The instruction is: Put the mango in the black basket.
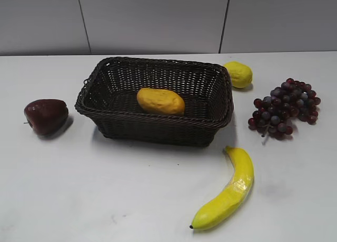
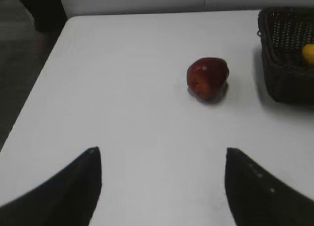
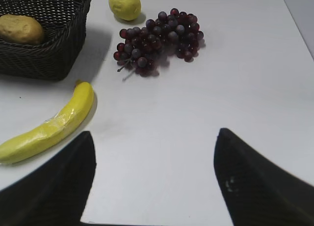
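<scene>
A: What takes up most of the white table?
B: The black basket, toward the far edge near the middle. The mango lies inside it on the woven floor.

A: And around it?
B: The grapes sit toward the right edge, well apart from the basket. The banana lies nearer the front edge, right of centre, its upper tip close to the basket's front right corner. The dark red apple rests toward the left edge, near the basket but apart. The lemon sits just beside the basket's far right corner.

A: The grippers?
B: Left gripper hangs above bare tabletop with fingers spread wide, nothing between them. Right gripper likewise, fingers apart, the banana just off its left finger.
</scene>
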Controlling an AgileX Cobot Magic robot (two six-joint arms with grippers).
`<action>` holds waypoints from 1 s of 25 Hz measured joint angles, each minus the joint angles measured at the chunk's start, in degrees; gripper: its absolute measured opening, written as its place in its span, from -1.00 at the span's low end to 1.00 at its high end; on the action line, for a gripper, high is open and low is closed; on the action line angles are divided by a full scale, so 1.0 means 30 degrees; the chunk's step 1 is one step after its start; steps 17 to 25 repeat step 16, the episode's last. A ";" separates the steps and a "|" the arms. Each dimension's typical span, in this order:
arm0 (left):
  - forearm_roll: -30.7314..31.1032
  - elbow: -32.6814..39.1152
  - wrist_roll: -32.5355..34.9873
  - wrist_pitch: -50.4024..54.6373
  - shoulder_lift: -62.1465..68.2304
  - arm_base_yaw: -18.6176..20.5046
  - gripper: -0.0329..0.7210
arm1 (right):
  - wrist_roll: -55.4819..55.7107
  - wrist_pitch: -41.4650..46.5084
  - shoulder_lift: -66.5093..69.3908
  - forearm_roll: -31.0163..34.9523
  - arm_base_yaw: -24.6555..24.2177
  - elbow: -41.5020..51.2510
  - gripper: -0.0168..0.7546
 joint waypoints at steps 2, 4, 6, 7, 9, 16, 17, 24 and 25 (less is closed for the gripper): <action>0.0000 0.0023 0.0022 -0.0007 -0.0232 0.0000 0.66 | 0.0000 0.0000 0.0000 0.0000 0.0000 0.0000 0.53; -0.0019 0.0041 0.0014 -0.0007 -0.0272 0.0000 0.66 | 0.0000 0.0000 0.0000 0.0000 0.0000 0.0000 0.53; -0.0019 0.0041 -0.0003 -0.0007 -0.0289 0.0000 0.66 | 0.0000 0.0000 0.0000 0.0000 0.0000 0.0000 0.53; -0.0019 0.0041 -0.0008 -0.0007 -0.0289 0.0000 0.66 | 0.0013 0.0000 0.0000 0.0000 0.0000 0.0000 0.53; -0.0019 0.0041 -0.0047 -0.0007 -0.0289 0.0000 0.66 | 0.0013 0.0000 0.0000 0.0000 0.0000 0.0000 0.53; -0.0019 0.0041 -0.0133 -0.0007 -0.0289 0.0000 0.66 | 0.0013 0.0000 0.0000 0.0000 0.0000 0.0000 0.53; -0.0019 0.0041 -0.0133 -0.0007 -0.0289 0.0000 0.66 | 0.0013 0.0000 0.0000 0.0000 0.0000 0.0000 0.53; -0.0019 0.0041 -0.0133 -0.0007 -0.0289 0.0000 0.66 | 0.0013 0.0000 0.0000 0.0000 0.0000 0.0000 0.53; -0.0019 0.0041 -0.0133 -0.0007 -0.0289 0.0000 0.66 | 0.0013 0.0000 0.0000 0.0000 0.0000 0.0000 0.53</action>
